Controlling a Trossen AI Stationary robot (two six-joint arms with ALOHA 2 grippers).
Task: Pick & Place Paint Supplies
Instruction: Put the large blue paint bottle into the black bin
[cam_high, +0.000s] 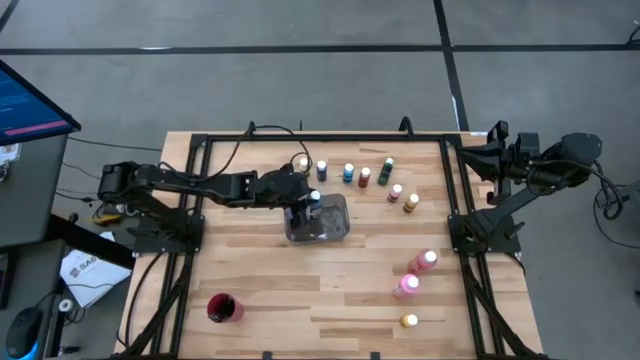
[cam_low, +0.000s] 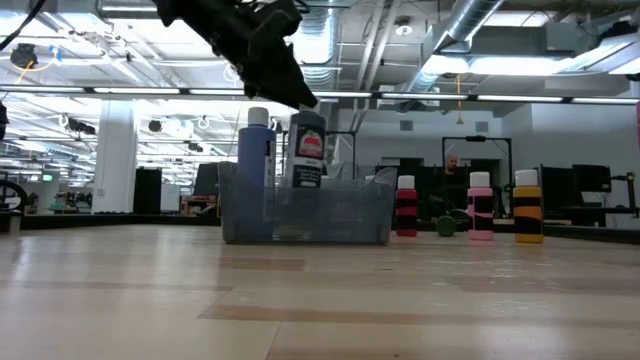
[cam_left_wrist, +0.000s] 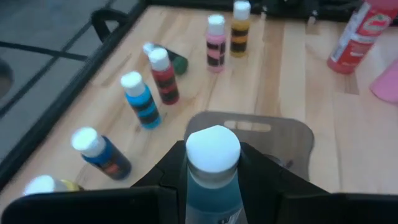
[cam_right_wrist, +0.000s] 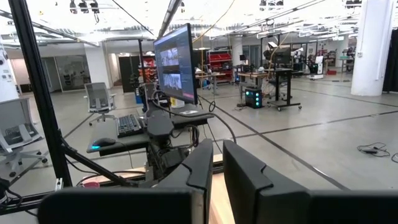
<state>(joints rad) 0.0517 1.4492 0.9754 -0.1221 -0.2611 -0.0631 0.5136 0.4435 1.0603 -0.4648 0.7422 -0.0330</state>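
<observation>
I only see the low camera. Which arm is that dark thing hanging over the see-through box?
Observer: It's the left arm. The high view shows the left gripper over the grey tray.
Operator: Is it really holding that bottle?
Observer: Yes. In the left wrist view its fingers press both sides of a white-capped bottle with blue paint inside.
Operator: Is there anything I can't see at all?
Observer: A red cup, standing alone near the table corner on the left arm's side.
</observation>
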